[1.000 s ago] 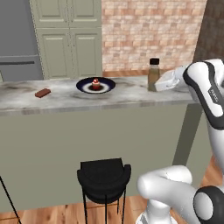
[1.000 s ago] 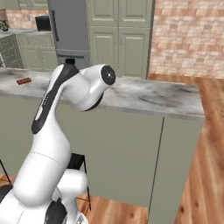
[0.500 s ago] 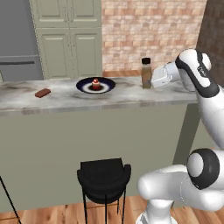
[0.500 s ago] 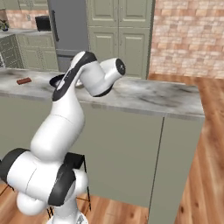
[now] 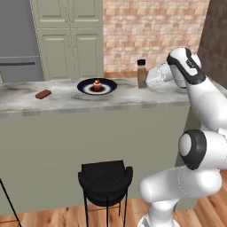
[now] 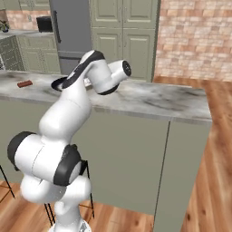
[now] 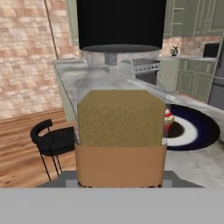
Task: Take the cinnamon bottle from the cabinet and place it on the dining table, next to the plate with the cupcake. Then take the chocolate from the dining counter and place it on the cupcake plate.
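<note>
Cinnamon bottle (image 5: 141, 73) nearer plate (image 5: 97, 86), tool-held (image 5: 149, 80).

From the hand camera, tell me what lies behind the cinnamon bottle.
Behind the cinnamon bottle, the dark plate shows on the marble top, with a sliver of the cupcake at the bottle's edge. The bottle covers the rest of both.

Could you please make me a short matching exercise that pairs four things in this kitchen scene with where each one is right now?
Things:
1. cinnamon bottle
2. cupcake
3. chocolate
4. stool

Places:
A. lying flat on the marble top, left of the plate
B. on the wooden floor in front of the counter's green base
C. held upright in the claw, over the marble top to the right of the plate
D. in the middle of the dark plate

Pairs: 1-C, 2-D, 3-A, 4-B
</note>
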